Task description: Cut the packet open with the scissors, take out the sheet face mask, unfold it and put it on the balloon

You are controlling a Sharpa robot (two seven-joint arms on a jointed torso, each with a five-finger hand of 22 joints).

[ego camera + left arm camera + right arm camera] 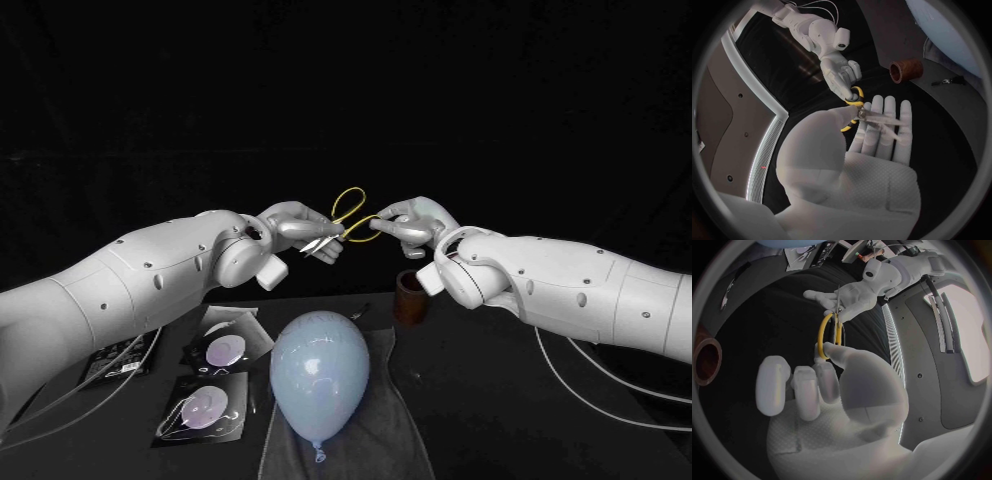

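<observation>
Nearest me at 6 o'clock, the balloon (320,365) lies on its cloth (382,425). The packets (202,410) sit uncut on the worktop (498,385) at 8 o'clock. Beyond, in mid-air, my left hand (296,230) grips the scissors (861,114) by the blades, and my right hand (411,222) hooks a yellow loop. If that finger is half-seated, they could twist free and drop, perhaps onto the balloon.

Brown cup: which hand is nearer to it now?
Right. The right hand is raised almost over the brown cup, at the handles of the scissors; the left hand is farther to the side, on the blades.
</observation>
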